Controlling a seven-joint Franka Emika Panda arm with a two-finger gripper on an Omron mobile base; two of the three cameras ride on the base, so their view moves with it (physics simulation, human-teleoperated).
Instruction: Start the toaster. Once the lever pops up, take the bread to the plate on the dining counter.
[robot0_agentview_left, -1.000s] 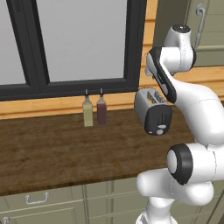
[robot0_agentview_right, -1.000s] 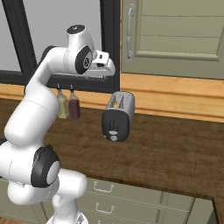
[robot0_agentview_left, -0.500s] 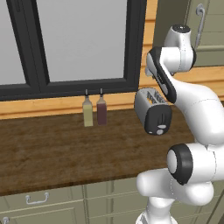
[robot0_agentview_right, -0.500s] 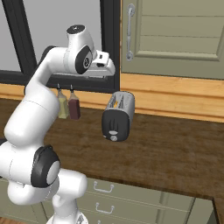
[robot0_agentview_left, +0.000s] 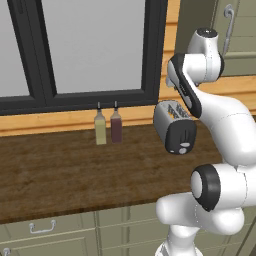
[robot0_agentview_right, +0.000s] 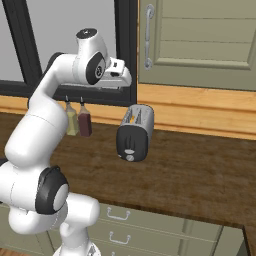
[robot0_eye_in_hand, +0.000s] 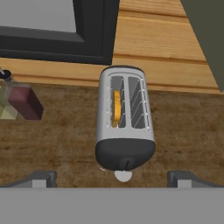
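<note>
The silver-grey toaster (robot0_agentview_left: 173, 126) (robot0_agentview_right: 135, 131) (robot0_eye_in_hand: 126, 117) stands on the dark wood worktop, its black end panel facing me. The lever (robot0_eye_in_hand: 127, 163) is a pale grey rounded tab on that panel. The bread (robot0_eye_in_hand: 116, 107) (robot0_agentview_right: 131, 118) sits on edge in the left slot as an orange-tan slice. My gripper (robot0_agentview_right: 123, 79) (robot0_eye_in_hand: 112, 177) hangs open above the toaster's near end and holds nothing. Its fingertips (robot0_eye_in_hand: 42, 177) stand far apart, clear of the toaster. The plate and the dining counter are out of view.
Two bottles (robot0_agentview_left: 100, 128) (robot0_agentview_left: 116, 126) stand left of the toaster by the black window frame (robot0_agentview_left: 155, 55). An olive cabinet door with a handle (robot0_agentview_right: 148, 37) hangs above at the right. Drawers (robot0_agentview_right: 117, 214) run below the worktop (robot0_agentview_left: 60, 170).
</note>
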